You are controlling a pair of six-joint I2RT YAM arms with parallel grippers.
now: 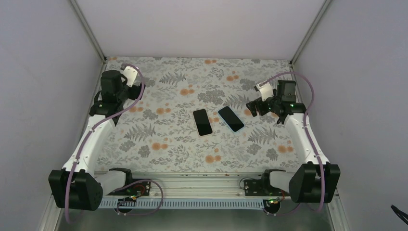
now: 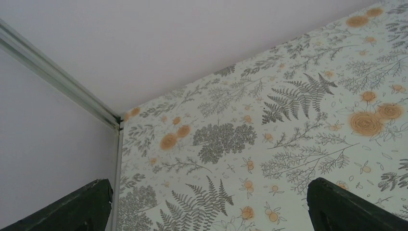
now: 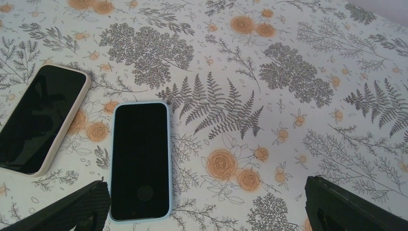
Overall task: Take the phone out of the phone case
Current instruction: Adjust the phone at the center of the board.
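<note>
Two phones lie screen-up side by side in the middle of the floral table. One sits in a cream case (image 1: 202, 122), the other in a light blue case (image 1: 231, 119). In the right wrist view the blue-cased phone (image 3: 140, 160) lies near my left fingertip, and the cream-cased phone (image 3: 42, 118) is further left. My right gripper (image 1: 253, 107) is open and empty, hovering just right of the blue-cased phone. My left gripper (image 1: 136, 90) is open and empty at the far left, facing the back corner; its view shows no phone.
The floral cloth (image 1: 183, 144) covers the table. Grey walls enclose it on the left, back and right, with a metal corner post (image 2: 57, 79) at the back left. A metal rail (image 1: 192, 180) runs along the near edge.
</note>
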